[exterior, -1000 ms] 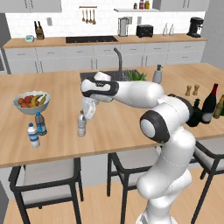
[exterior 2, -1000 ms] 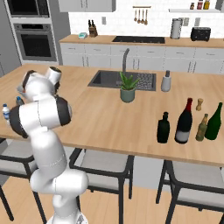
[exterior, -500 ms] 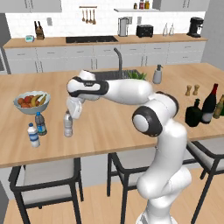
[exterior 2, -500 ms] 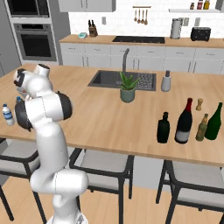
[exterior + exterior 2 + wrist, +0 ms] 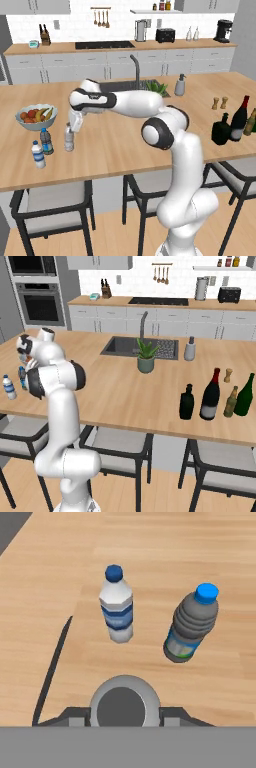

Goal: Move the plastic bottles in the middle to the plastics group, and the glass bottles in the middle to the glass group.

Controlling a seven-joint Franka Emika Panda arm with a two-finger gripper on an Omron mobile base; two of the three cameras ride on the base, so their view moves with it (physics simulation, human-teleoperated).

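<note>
**Pincer holding the clear bottle beside the plastics group**

Hand view, nearest: the clear water bottle (image 5: 125, 704) seen from above, clasped between the two fingers of the pincer (image 5: 125, 714). Beyond it on the wooden worktop (image 5: 200, 542) stand the white-labelled bottle (image 5: 116, 607) and the darker bottle (image 5: 192, 624), both blue-capped here. Left base view: the pincer (image 5: 72, 129) grips the clear bottle (image 5: 69, 138) upright at the worktop surface, just beside the dark bottle (image 5: 46, 141); the white-labelled one (image 5: 37, 154) is nearer the edge, with the fruit bowl (image 5: 36, 116) behind. Far right: black squat bottle (image 5: 220, 129), wine bottle (image 5: 239, 119), olive-green bottle (image 5: 245, 395), two shakers (image 5: 219, 103).
</note>
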